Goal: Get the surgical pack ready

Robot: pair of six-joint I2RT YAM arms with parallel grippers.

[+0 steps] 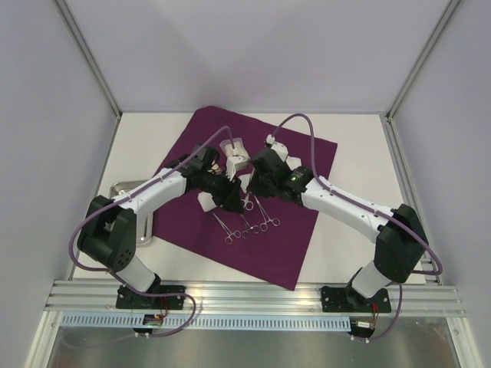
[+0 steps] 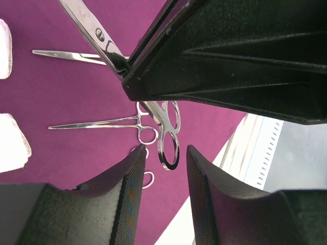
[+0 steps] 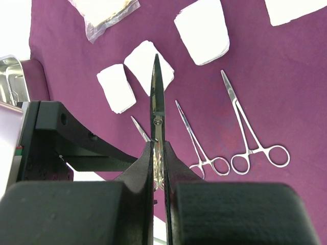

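surgical pack (image 1: pixel 291 253): plum drape spread flat mid-table, under both arms.
right gripper (image 3: pixel 158 148): pinching scissors (image 3: pixel 157 97), blades pointing away.
left gripper (image 2: pixel 165 153): fingers parted, scissors' ring between the tips.
surroundings: forceps (image 3: pixel 242 117) and gauze pads (image 3: pixel 204 33) on the drape; metal tray (image 3: pixel 9 76) at its left edge.

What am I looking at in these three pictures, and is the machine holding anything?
These are two robot arms bolted to a table's near edge. One picture comes from a camera above them; the other two come from cameras on each wrist. A purple surgical pack lies spread flat, with clamps and white gauze pads on it and a metal tray beside it. The right gripper is shut on a pair of scissors. The left gripper is open, with the scissors' handle ring showing between its fingertips.
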